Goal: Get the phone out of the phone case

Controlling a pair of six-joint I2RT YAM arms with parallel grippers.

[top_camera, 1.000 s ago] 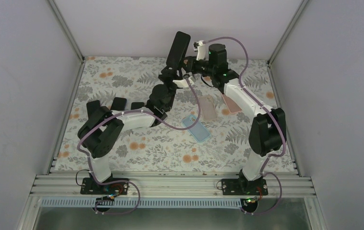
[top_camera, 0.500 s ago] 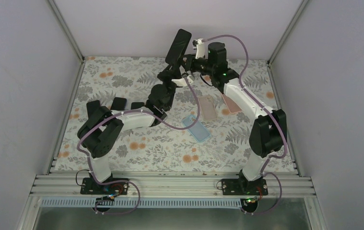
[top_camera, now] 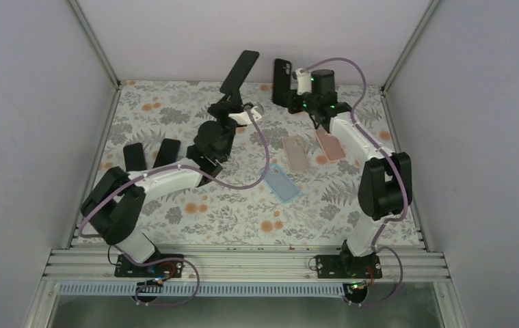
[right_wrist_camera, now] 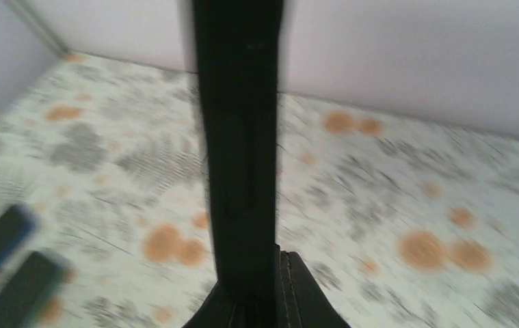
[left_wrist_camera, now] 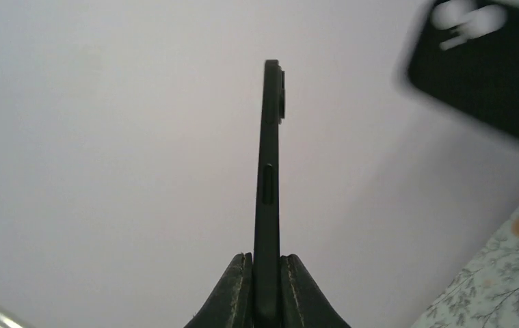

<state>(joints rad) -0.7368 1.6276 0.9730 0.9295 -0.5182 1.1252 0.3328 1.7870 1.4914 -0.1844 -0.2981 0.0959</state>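
Note:
My left gripper is shut on the lower end of a thin black phone and holds it up, tilted, over the back of the table. In the left wrist view the phone stands edge-on between my fingers, its camera bump at the top. My right gripper is shut on the black phone case and holds it upright, apart from the phone. The case stands edge-on in the middle of the right wrist view, blurred, and also shows blurred in the left wrist view.
On the flowered table lie a blue case, a beige case and a salmon case. Two black phones lie at the left. White walls enclose the back and both sides.
The two grippers held one black piece together at the back centre. Now they have pulled apart: the left carries the phone leftwards, the right carries the case rightwards.

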